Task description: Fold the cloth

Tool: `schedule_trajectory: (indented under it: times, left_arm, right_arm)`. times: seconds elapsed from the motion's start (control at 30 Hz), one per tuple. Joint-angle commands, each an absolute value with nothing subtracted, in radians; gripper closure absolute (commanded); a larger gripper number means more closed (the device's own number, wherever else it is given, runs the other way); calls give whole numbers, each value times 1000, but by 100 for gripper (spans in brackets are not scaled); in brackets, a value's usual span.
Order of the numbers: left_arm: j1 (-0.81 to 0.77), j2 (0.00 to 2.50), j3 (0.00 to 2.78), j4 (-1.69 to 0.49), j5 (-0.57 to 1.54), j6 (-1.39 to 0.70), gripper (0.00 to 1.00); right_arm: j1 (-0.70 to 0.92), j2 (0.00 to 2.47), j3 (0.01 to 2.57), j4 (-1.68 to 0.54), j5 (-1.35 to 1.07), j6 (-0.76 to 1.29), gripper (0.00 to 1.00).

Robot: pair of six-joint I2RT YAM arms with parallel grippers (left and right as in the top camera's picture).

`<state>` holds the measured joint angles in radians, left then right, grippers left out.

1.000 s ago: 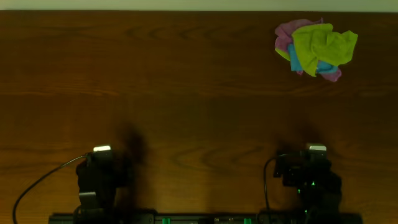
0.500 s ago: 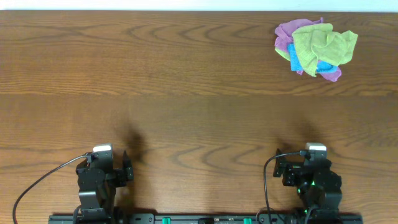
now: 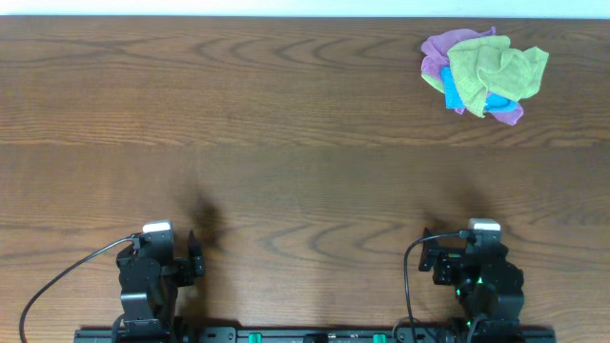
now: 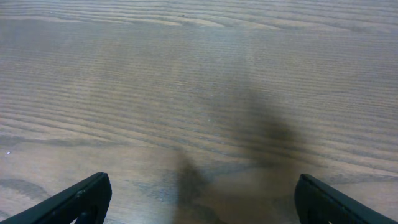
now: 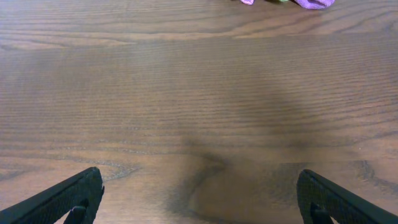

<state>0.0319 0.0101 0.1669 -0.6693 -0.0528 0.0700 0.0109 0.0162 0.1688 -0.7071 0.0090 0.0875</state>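
Nothing has moved in the last half second: both arms stay parked at the tabletop's point(image 3: 286, 143) near edge, left pincer point(image 4: 202, 202) and right pincer point(image 5: 199, 200) spread apart and empty, and the crumpled cloth point(image 3: 484, 73), perhaps several bunched together, lies untouched near the far right corner, so folding hasn't begun.

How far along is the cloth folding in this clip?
Nothing is folded yet: the cloths lie in a crumpled heap at the far right corner. The left hand and right hand are open and empty, far from it. Reaching, spreading and folding all remain.
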Motion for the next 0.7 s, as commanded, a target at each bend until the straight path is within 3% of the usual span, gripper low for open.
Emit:
schedule_trajectory:
  times: [0.0, 0.67]
  left_arm:
    - [36, 4, 158, -673, -59, 56, 5]
    - [36, 4, 158, -674, -59, 56, 5]
  right_arm:
    - [24, 5, 158, -710, 19, 100, 1]
    - [23, 13, 166, -706, 19, 121, 1]
